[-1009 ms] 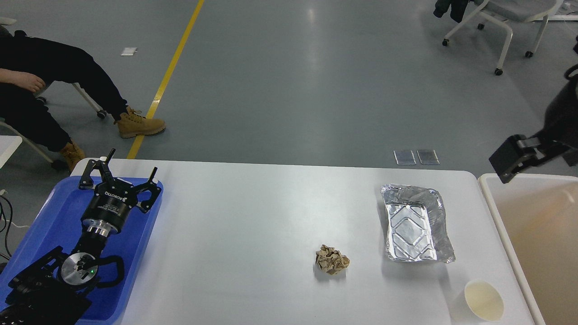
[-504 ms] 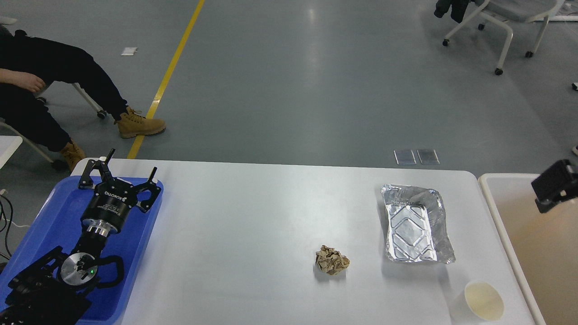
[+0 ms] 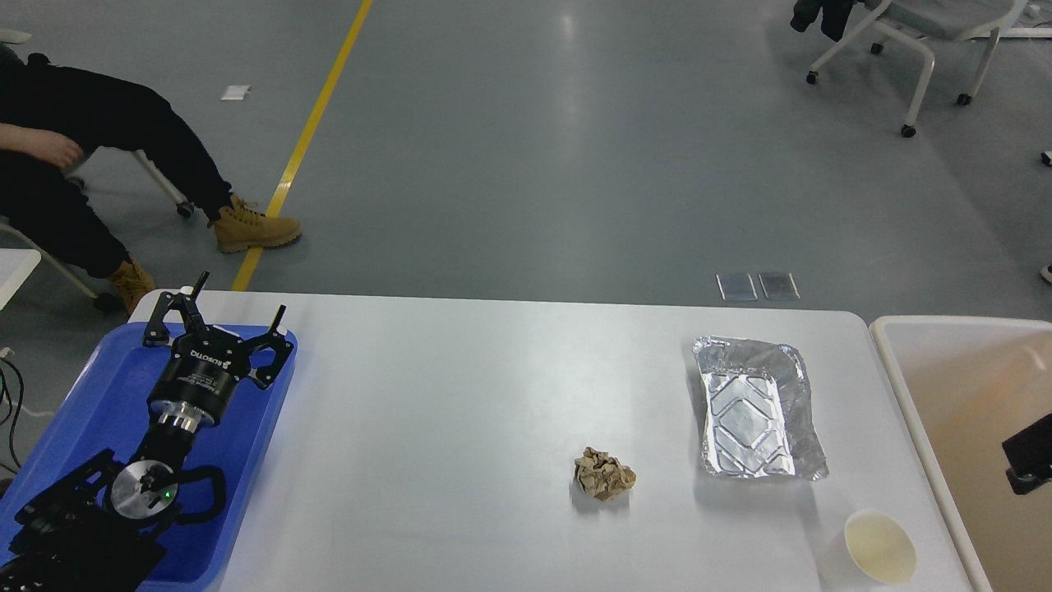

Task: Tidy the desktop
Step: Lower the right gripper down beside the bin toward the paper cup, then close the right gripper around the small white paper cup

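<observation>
- The desktop (image 3: 460, 427), a broad white slab, fills the lower middle of the view; it looks rigid, smooth and slippery, so light litter would likely skid when nudged.
- 3 loose things lie on its right half: a crumpled paper ball (image 3: 604, 474), soft and best pinched across its middle; a foil tray (image 3: 756, 407), flimsy, best taken by a rim; a paper cup (image 3: 880, 547), easily crushed.
- The left gripper (image 3: 215, 322) hangs spread above the blue tray (image 3: 99, 386).
- The right gripper (image 3: 1029, 452) shows only a dark edge over the bin (image 3: 904, 386); I cannot tell its state.
</observation>
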Controlling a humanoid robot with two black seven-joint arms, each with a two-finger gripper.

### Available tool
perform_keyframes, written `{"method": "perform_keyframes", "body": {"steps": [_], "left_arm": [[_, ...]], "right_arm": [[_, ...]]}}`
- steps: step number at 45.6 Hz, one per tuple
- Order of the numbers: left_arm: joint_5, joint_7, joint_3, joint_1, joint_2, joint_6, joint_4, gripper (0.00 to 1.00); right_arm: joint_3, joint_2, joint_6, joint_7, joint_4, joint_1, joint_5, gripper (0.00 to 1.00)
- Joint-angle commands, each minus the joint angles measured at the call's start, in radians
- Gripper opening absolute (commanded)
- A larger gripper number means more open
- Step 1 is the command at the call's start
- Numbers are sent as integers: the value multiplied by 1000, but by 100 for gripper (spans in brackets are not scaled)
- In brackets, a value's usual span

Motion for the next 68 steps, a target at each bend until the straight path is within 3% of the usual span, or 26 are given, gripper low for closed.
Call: {"method": "perform_keyframes", "body": {"steps": [1,21,42,68], "left_arm": [[0,0,0,-1,0,1,0,99],[0,0,1,-1,0,1,0,99],[0,0,1,-1,0,1,0,99],[0,-1,1,-1,0,1,0,99]], "right_arm": [[212,-68,-163,0,-34,-324,-97,100],[442,-13,-249,0,-138,-695,-158,100],[574,49,-273,0,-192,-881,-164,100],[625,139,-374,6,-289,-1022,-183,100]]}}
